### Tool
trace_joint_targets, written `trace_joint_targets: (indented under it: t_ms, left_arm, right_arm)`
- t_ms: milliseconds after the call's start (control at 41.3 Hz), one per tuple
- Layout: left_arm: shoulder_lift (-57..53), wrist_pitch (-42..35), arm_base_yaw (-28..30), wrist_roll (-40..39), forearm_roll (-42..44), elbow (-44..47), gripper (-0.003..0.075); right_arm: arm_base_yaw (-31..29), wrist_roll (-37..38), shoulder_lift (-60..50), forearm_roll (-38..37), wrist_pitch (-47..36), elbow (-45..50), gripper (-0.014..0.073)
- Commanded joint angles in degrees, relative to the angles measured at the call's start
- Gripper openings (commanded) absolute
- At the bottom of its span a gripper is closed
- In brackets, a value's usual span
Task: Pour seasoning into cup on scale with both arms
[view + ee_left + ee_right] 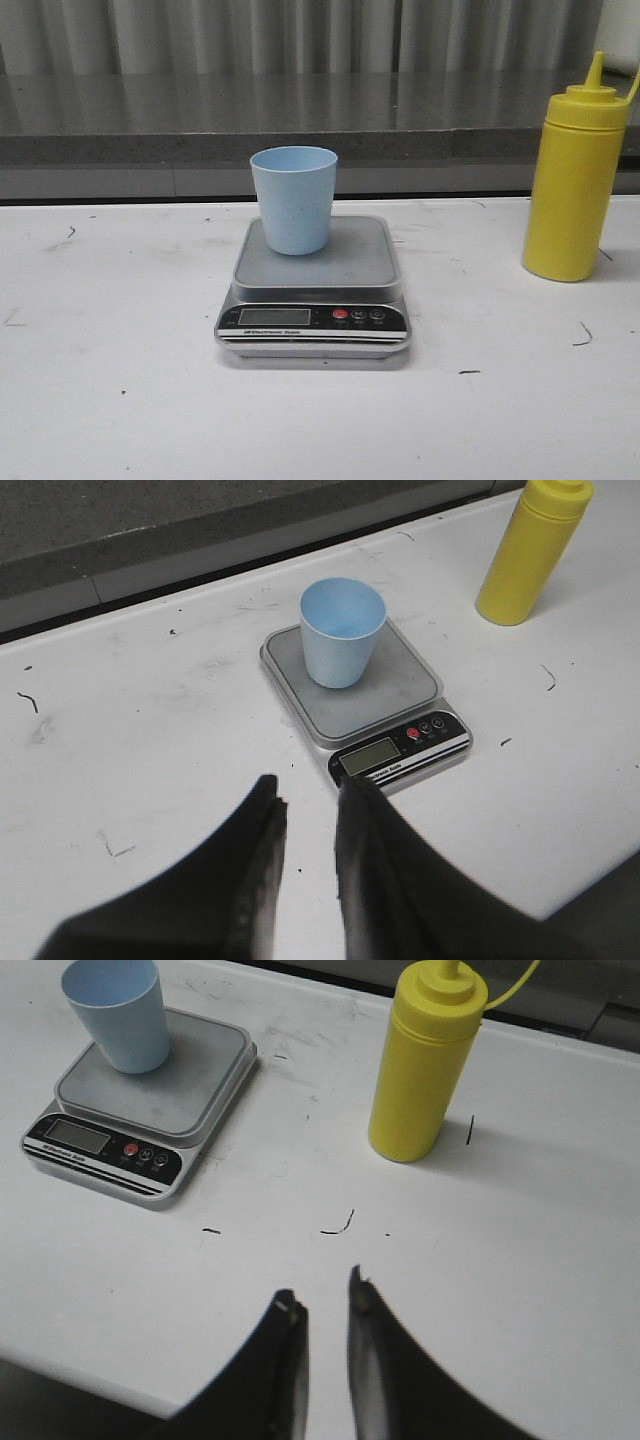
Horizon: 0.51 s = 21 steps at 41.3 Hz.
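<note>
Bottle (577, 180) is standing upright on the surface (120, 400), well right of the scale (315, 290) carrying the cup (294, 198), ready for weighing. I'm holding both grippers (305, 805) (322, 1300) back, narrowly parted, empty.

The worktop (120, 400) is white and matte, flecked with small dark scuffs and short curved scratch marks (583, 340), one of them a thin hooked line (340, 1226) on its right side. Along its far edge runs a dark seam, and behind that a grey speckled ledge (200, 110) with a paler grey front face (90, 182). Beyond the ledge hangs a backdrop of pale grey vertical folds (300, 35), like a curtain or corrugated panel.
</note>
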Motion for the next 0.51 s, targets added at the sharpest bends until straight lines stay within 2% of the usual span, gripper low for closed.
trace_joint_targets:
  t_ms: [0,48,97,193,484]
  left_arm:
    - [0.0,-4.6,-0.4,-0.1,-0.8,-1.5,0.0134]
    - [0.0,-4.6,-0.4,-0.1,-0.8,-1.5,0.0130]
    - [0.0,-4.7,-0.4,-0.1,-0.8,-1.5,0.0099]
    - [0.0,-3.8,-0.4,-0.1,-0.8,-1.5,-0.0012]
    - [0.0,-3.8,-0.4,-0.1,-0.8,-1.5,-0.0020]
  right_arm:
    - [0.0,-0.6,0.3,-1.3,-3.5,-1.9,-0.0019]
    - [0.0,-0.6,0.3,-1.3,-3.5,-1.9,-0.0074]
    - [0.0,-0.6,0.3,-1.3,-3.5,-1.9,-0.0063]
    - [0.0,-0.6,0.3,-1.3,-3.2,-1.9,-0.0067]
    - [0.0,-0.6,0.3,-1.3,-3.2,-1.9,-0.0067]
